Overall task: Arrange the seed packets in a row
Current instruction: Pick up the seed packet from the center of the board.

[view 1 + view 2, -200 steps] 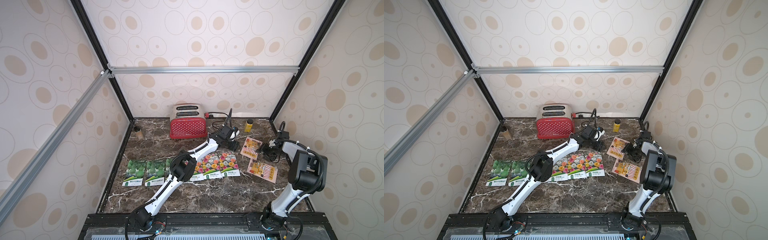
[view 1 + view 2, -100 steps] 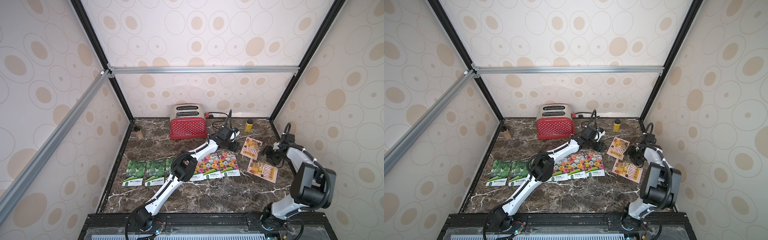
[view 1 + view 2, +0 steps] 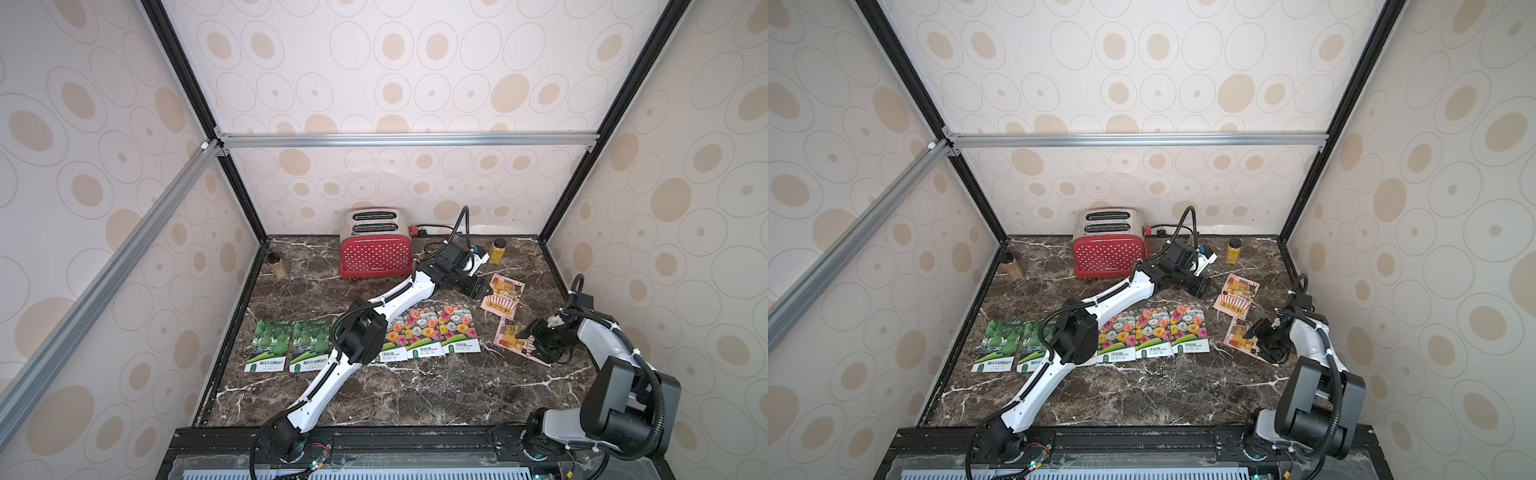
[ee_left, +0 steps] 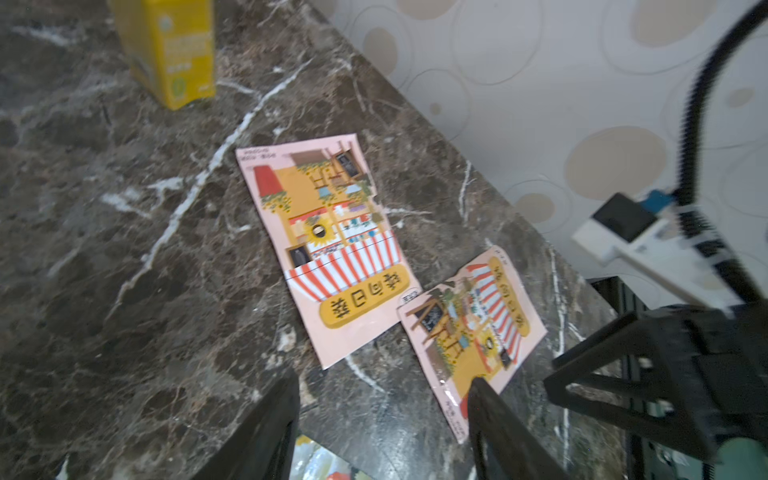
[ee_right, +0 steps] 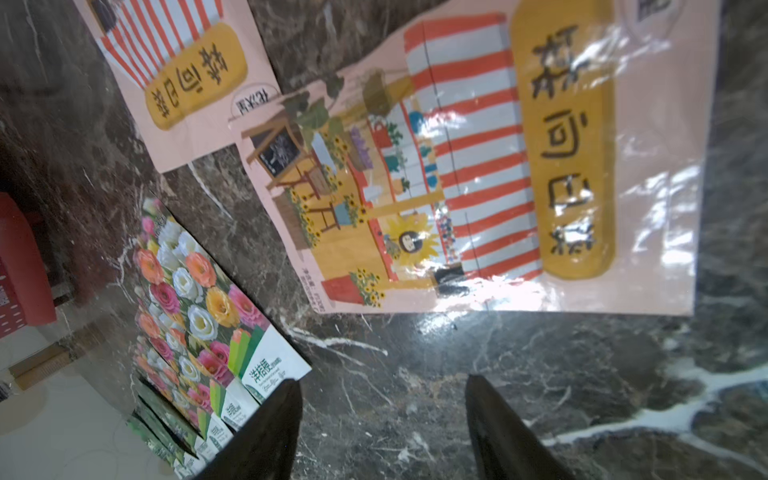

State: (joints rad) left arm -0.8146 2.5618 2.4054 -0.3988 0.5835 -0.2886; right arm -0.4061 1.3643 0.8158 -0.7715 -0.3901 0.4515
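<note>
Left gripper (image 4: 382, 380): jaws partly apart, empty, above the dark marble tabletop (image 4: 124, 249), near the farther peach paper shop-print seed packet (image 4: 332, 245).
Right gripper (image 5: 382, 382): jaws partly apart, empty, just off the nearer peach shop-print seed packet (image 5: 457, 187).
Row: three flat flower-print seed packets (image 3: 424, 336) side by side; two green gourd-print seed packets (image 3: 286, 345) visible beyond the arm.

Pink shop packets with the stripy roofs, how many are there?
2. One flat peach packet with a striped-awning shop drawing lies near the yellow jar; the other lies just in front of it, by the right gripper. No others show.
</note>
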